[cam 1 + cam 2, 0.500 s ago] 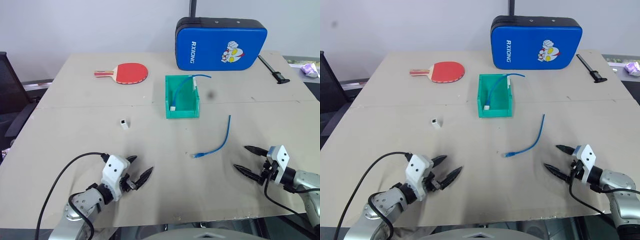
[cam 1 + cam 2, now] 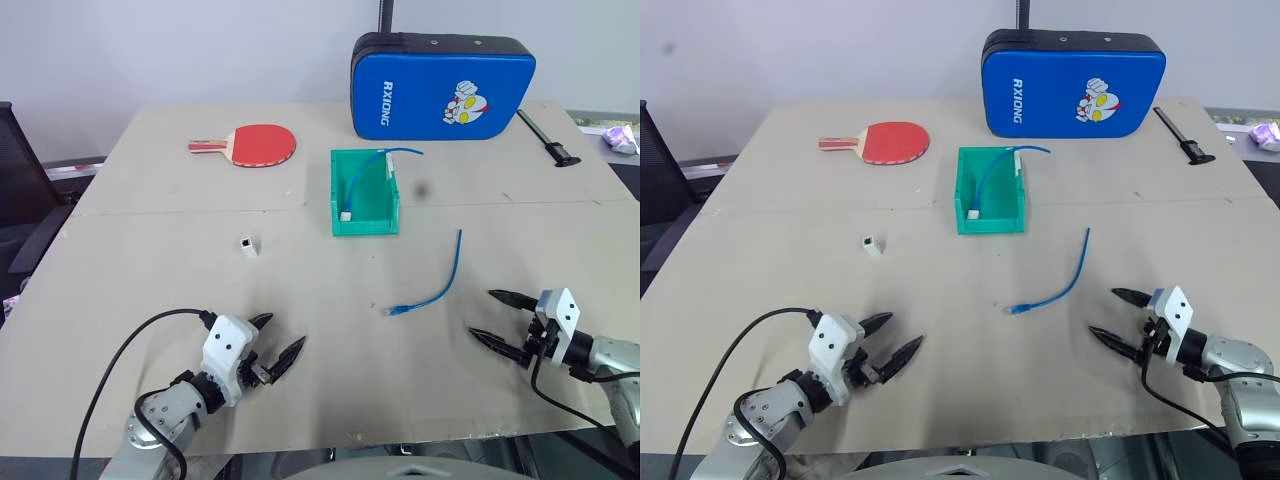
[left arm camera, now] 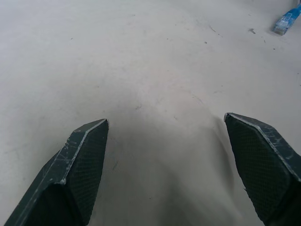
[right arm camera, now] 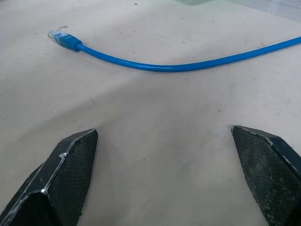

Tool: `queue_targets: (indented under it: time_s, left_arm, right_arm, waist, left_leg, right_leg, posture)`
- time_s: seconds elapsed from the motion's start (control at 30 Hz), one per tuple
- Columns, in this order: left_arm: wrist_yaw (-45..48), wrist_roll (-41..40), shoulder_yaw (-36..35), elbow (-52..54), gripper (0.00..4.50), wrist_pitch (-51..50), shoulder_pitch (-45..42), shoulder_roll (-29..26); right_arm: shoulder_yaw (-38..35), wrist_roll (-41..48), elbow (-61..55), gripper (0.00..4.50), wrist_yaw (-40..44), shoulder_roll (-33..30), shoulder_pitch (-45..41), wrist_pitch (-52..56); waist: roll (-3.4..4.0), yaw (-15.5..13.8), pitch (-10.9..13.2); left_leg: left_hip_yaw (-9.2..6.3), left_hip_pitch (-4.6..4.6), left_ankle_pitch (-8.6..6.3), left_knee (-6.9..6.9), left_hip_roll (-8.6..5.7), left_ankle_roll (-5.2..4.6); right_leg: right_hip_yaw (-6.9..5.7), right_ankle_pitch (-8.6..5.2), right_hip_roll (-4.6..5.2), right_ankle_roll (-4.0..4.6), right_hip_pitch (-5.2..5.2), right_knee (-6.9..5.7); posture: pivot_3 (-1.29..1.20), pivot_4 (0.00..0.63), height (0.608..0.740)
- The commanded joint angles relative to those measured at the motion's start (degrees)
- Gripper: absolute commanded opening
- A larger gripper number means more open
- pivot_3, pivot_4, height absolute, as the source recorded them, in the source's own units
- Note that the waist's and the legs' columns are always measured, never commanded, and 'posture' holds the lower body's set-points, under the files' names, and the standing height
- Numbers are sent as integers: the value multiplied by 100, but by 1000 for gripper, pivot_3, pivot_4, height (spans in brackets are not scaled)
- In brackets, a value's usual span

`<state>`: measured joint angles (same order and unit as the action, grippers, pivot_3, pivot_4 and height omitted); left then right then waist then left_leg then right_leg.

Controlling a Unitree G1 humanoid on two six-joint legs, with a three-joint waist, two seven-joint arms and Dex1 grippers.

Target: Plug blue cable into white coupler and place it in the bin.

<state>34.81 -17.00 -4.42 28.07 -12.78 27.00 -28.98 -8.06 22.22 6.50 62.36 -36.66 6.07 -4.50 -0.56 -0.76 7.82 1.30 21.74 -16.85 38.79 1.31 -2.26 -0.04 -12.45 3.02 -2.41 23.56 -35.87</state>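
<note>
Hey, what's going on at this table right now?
Nothing is held yet. The left gripper and right gripper hover open over the table. The blue cable lies loose near the right gripper, the white coupler sits apart, and the bin already holds another cable with a coupler.

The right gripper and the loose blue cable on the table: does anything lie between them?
Nothing: the right wrist view shows bare table between the open right gripper and the blue cable.

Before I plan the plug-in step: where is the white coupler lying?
The white coupler lies on the table's left half in the head views, alone, left of the green bin and nearer than the red paddle.
</note>
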Motion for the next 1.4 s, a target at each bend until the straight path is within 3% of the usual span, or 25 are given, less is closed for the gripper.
queue_targets:
  time_s: [0.03, 0.47, 0.6, 0.87, 1.2, 1.4]
  left_arm:
    - [56, 15, -11, -44, 4027, 60, 35, -16]
    - [98, 42, 19, -85, 4027, 112, -26, -34]
    - [352, -122, -123, 36, 4027, 74, -137, -264]
    - [1822, -1298, -649, 750, 4027, -611, -916, -1802]
    - [2760, -2054, -965, 1122, 4027, -1322, -1592, -2933]
    - [2757, -2004, -989, 1123, 4027, -1398, -1615, -2936]
  right_arm:
    - [-134, 35, -11, 4481, 69, -88, -19, -77]
    - [-146, 46, -104, 4481, 143, -146, -19, -101]
    - [-84, 148, -539, 4481, 133, -169, -219, 64]
    - [969, -10, -1723, 4481, 243, -374, -1081, 1302]
    - [2269, -1112, -1256, 4481, 344, -398, -2406, 1844]
    - [2511, -1234, -1249, 1746, 511, -397, -2497, 1866]
  waist:
    - [-1, -1, 1]
    - [-1, -1, 2]
    - [5, -1, 6]
    - [-2, -4, 42]
    - [-22, 6, 78]
    - [-22, -4, 81]
  left_leg:
    - [0, 0, 0, 0, 0, 0]
    - [0, 0, 0, 0, 0, 0]
    - [-1, 0, 0, 0, 0, 0]
    - [-10, 1, 1, 0, 9, 1]
    - [-1, 19, 1, -1, -2, 2]
    - [-6, 18, 1, -8, -1, 3]
  right_leg:
    - [0, 0, 0, 0, 0, 0]
    - [0, 0, -1, 0, 0, 0]
    - [0, 0, -2, 0, 0, 0]
    - [-9, 1, -13, 2, 6, -6]
    - [-7, -2, -4, -5, 15, 7]
    - [-10, -3, -9, -6, 15, 6]
  posture:
    - [0, 150, 728]
    - [0, 150, 728]
    - [0, 150, 728]
    - [0, 150, 728]
    - [0, 150, 728]
    - [0, 150, 728]
